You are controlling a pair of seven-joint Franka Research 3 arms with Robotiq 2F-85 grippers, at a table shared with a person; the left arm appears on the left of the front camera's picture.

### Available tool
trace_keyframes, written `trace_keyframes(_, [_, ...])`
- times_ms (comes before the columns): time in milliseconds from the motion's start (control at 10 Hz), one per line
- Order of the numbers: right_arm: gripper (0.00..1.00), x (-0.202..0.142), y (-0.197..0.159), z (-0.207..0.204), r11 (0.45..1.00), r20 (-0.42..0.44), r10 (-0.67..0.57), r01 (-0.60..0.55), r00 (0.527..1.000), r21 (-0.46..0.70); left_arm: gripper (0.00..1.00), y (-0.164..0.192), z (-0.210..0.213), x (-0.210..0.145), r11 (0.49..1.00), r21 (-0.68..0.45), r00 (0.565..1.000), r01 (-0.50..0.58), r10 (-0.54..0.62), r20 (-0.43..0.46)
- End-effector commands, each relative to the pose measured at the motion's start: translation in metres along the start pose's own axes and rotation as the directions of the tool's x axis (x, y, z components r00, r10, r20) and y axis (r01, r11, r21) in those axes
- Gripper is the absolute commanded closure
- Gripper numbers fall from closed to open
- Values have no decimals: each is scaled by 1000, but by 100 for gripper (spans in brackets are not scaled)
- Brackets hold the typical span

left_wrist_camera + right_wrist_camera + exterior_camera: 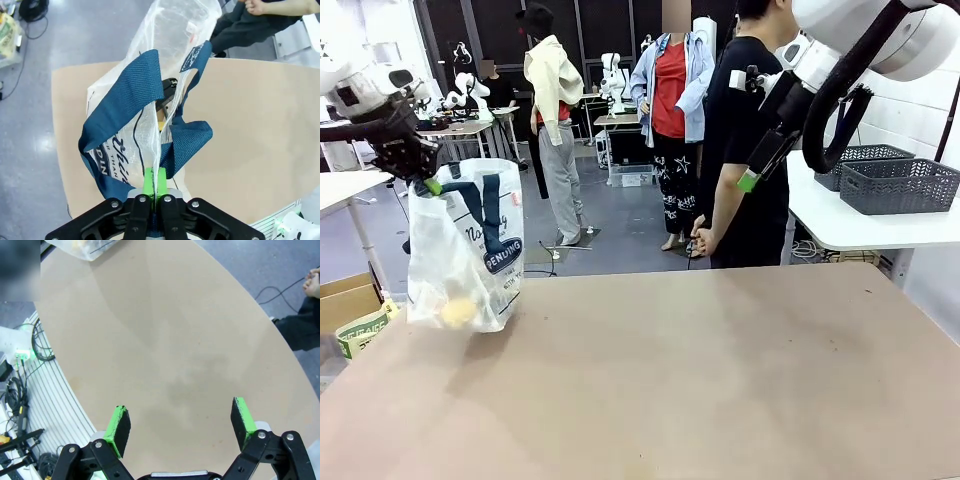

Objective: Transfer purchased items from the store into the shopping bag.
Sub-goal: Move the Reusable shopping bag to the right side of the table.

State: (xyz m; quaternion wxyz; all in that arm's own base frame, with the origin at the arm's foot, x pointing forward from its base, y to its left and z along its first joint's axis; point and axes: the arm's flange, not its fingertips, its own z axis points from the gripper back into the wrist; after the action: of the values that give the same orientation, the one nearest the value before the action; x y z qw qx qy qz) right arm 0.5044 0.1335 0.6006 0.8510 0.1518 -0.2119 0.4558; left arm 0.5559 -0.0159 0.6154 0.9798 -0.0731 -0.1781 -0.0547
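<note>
The bare brown desk [700,380] lies nearest the front camera, running out towards the person [745,150] standing at its far edge. At the left end hangs the shopping bag [470,265], its base just above the desk near the left edge and its top lifted. The left gripper [428,186] is clenched on the bag's upper rim; the left wrist view shows the green pads pressed together on the clear plastic, with the navy strap handles [125,100] hanging loose on either side. A yellow item [458,312] sits in the bottom of the bag, seen through the plastic; a tan shape deeper inside in the wrist view may be another, but I cannot tell.

Moving right, the middle of the desk carries nothing. The right gripper [750,178] hangs high above the far right part of the desk, released, its jaws spread wide and holding nothing, as the right wrist view confirms.

Two dark grey lattice baskets [898,185] rest on a white side table [860,225] beyond the right end; which of them is the store I cannot say, nor what they hold.

I judge the transfer largely done, or paused between items, the left arm holding the bag up. The next move would call for the right arm to fetch any remaining item and drop it through the mouth, or for the left to set the bag down.
</note>
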Motion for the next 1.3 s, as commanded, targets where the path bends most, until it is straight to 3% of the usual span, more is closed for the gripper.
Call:
trace_keyframes(0, [0, 0, 2, 0, 1000, -17, -15, 15, 1000, -1, 100, 17, -9, -2, 1000, -26, 1000, -3, 4, 9])
trace_keyframes(400, [0, 0, 2, 0, 1000, -17, -15, 15, 1000, -1, 100, 42, -35, -13, 999, 31, 996, -38, 40, -85])
trace_keyframes(800, [0, 0, 2, 0, 1000, -17, -15, 15, 1000, -1, 100, 49, -36, -22, 997, 66, 992, -31, 39, -120])
trace_keyframes(900, [0, 0, 2, 0, 1000, -17, -15, 15, 1000, -1, 89, 50, -36, -22, 997, 74, 991, -27, 37, -127])
trace_keyframes(1200, [0, 0, 2, 0, 1000, -17, -15, 15, 1000, -1, 30, 40, -28, -20, 995, 95, 989, -7, 21, -144])
